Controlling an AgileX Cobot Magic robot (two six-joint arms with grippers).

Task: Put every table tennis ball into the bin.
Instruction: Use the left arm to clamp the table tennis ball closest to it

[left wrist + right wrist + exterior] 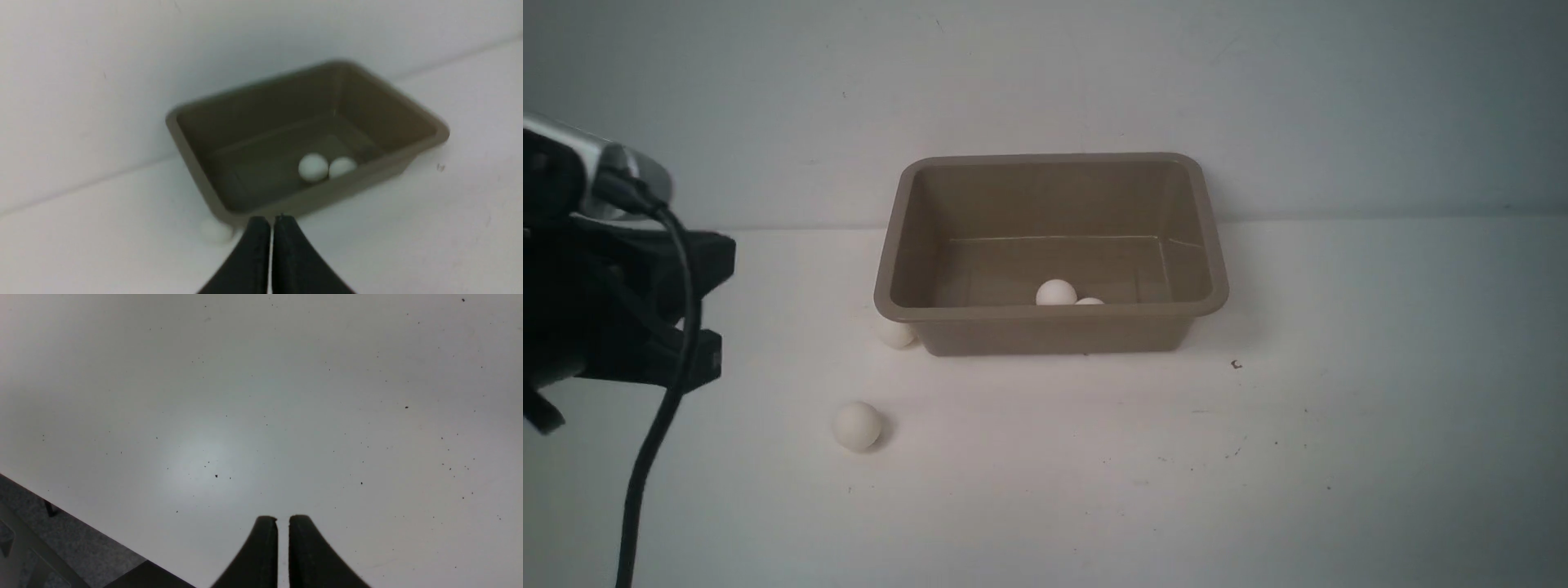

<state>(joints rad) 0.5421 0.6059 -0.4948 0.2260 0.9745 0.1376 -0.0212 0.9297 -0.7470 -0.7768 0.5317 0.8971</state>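
Note:
The taupe bin (1050, 311) stands at the back of the white table, against the wall. Two white table tennis balls (1056, 292) (1089, 301) lie inside it by the near wall; the left wrist view shows the pair touching (313, 167) (342, 167). Another ball (896, 333) rests against the bin's near left corner outside, blurred in the left wrist view (215, 232). A further ball (857, 425) lies alone nearer to me. My left gripper (271, 220) is shut and empty, short of the bin's near left corner. My right gripper (283, 518) is shut on nothing, over bare table.
My left arm (605, 310) and its black cable (662, 392) fill the left edge of the front view. The right arm is outside that view. In the right wrist view the table's edge (81, 522) runs close by, with grey floor beyond.

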